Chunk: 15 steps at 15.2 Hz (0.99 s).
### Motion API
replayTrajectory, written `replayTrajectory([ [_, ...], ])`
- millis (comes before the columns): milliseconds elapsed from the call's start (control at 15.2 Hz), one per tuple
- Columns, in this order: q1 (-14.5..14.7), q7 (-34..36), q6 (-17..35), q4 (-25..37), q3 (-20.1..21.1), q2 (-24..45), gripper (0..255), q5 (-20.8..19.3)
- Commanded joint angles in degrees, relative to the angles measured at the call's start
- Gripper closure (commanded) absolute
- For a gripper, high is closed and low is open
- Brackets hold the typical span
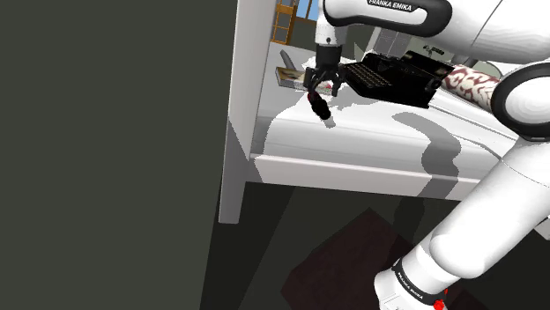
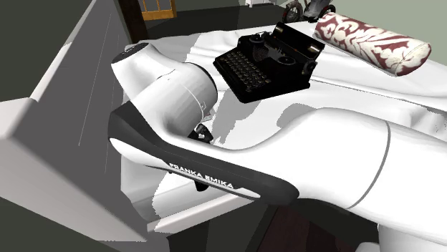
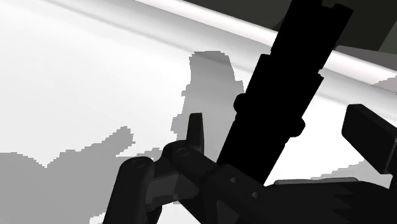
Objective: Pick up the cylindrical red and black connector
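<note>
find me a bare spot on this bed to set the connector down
Bare sheet runs from the typewriter to the bed's near edge, including below the claw holding the connector. Crowded farther back: typewriter and patterned bolster sit close together.

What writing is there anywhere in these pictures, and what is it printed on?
"FRANKA EMIKA": white, on the arm's black band, second exterior view.
"FRANKA EMIKA": on the white upper link's black band, shoulder view.
Lettering on the ring near the arm's base: too small to read.
Keys of the typewriter: unreadable.
</note>
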Motion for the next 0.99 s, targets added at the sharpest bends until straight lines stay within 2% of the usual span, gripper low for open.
replayTrajectory([
  [0, 0.0, 0.4, 1.3, -1.2, 0.0, 0.2, 0, 0.0],
  [264, -0.1, 0.7, 5.0, -5.6, -0.1, -0.5, 0, 0.1],
  [396, -0.1, 0.7, 5.0, -5.6, -0.1, -0.5, 0, 0.1],
  [462, -0.1, 0.7, 5.0, -5.6, -0.1, -0.6, 255, 0.1],
  [924, -0.1, 0.7, 5.0, -5.6, -0.1, -0.5, 255, 0.1],
])
